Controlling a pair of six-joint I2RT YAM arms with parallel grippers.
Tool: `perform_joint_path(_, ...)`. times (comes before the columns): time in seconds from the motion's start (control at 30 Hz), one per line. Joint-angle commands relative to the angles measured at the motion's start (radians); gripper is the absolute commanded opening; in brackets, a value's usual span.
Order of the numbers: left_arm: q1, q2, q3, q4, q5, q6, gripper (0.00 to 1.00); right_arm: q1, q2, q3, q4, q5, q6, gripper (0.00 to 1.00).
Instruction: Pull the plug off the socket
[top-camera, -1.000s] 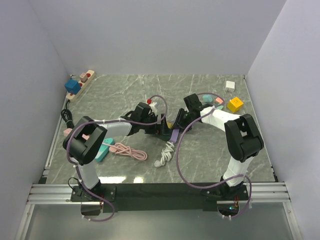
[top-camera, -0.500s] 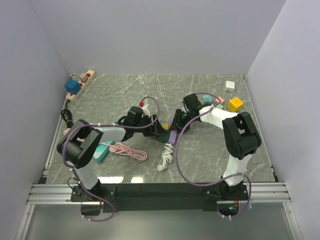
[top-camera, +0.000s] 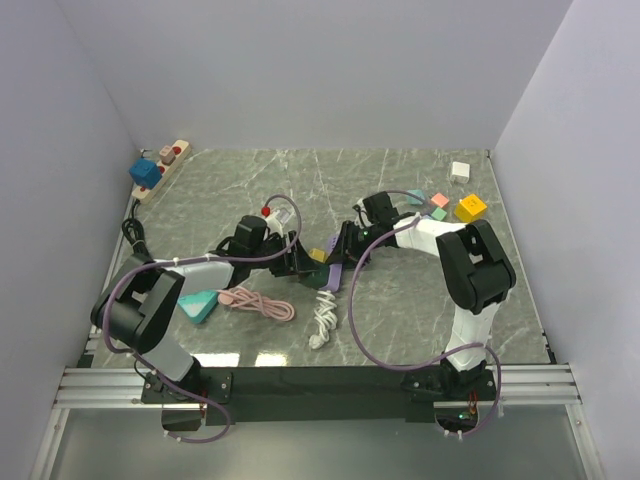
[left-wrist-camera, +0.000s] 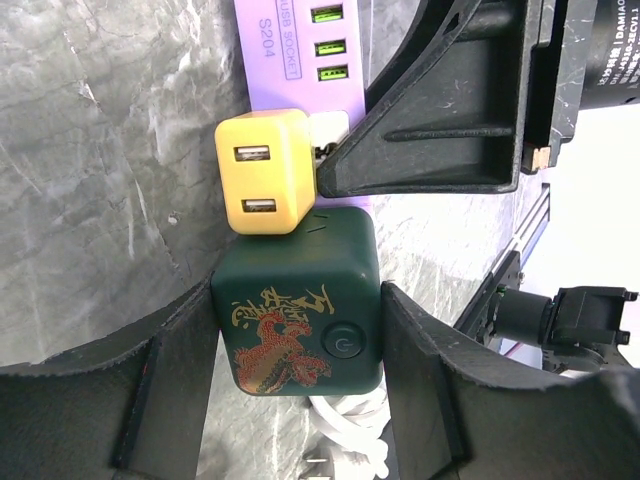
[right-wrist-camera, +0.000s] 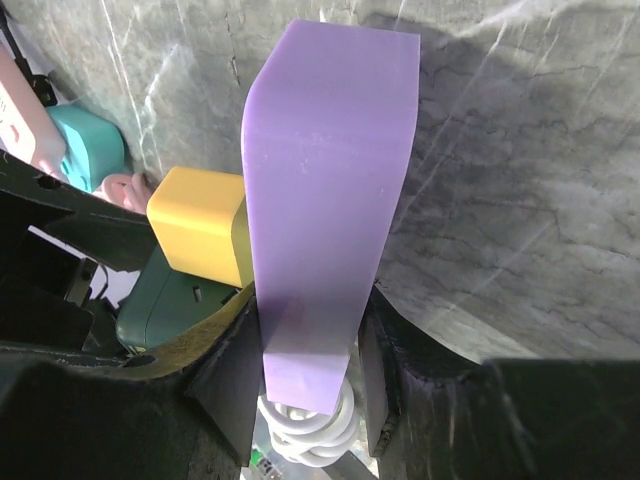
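The left tool (left-wrist-camera: 297, 330) pinches the dark green plug (left-wrist-camera: 300, 265) by its sides, near the middle of the counter (top-camera: 430, 290). The right tool (right-wrist-camera: 305, 375) is clamped around the purple socket strip (right-wrist-camera: 325, 180). A yellow charger (left-wrist-camera: 263, 170) sits on the strip, touching the plug. I cannot tell whether the plug's prongs are out of the strip.

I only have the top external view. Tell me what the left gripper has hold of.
Observer: In the left wrist view, the left gripper is closed on a dark green charger with a gold dragon print.
Operator: Report what sits next to it.
Observer: A yellow two-port USB plug, touching one side of the charger and set against the purple strip.
Operator: Now the other arm.
Observer: The right gripper clamps the purple strip from both sides; a white cable coils beneath.
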Motion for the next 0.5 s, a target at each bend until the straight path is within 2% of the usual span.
perform_joint_path(0.0, 0.025, -0.051, -0.006, -0.056, 0.064, 0.066, 0.0, -0.057, 0.09, -0.035, -0.103, 0.319, -0.131, 0.0)
perform_joint_path(0.1, -0.01, -0.036, 0.062, -0.188, -0.052, 0.106, 0.02, -0.056, 0.07, -0.01, -0.132, 0.327, -0.12, 0.0)
perform_joint_path(0.17, -0.053, -0.026, 0.099, -0.233, -0.087, 0.12, 0.16, -0.054, 0.046, -0.006, -0.135, 0.318, -0.109, 0.0)
perform_joint_path(0.2, -0.067, -0.023, 0.105, -0.233, -0.1, 0.117, 0.3, -0.053, 0.041, -0.003, -0.137, 0.318, -0.105, 0.0)
perform_joint_path(0.3, -0.11, 0.001, 0.107, -0.202, -0.117, 0.096, 0.53, -0.049, 0.037, 0.013, -0.141, 0.301, -0.097, 0.0)
perform_joint_path(0.47, -0.117, 0.061, 0.067, -0.101, -0.079, 0.045, 0.66, -0.051, 0.041, 0.02, -0.129, 0.258, -0.105, 0.0)
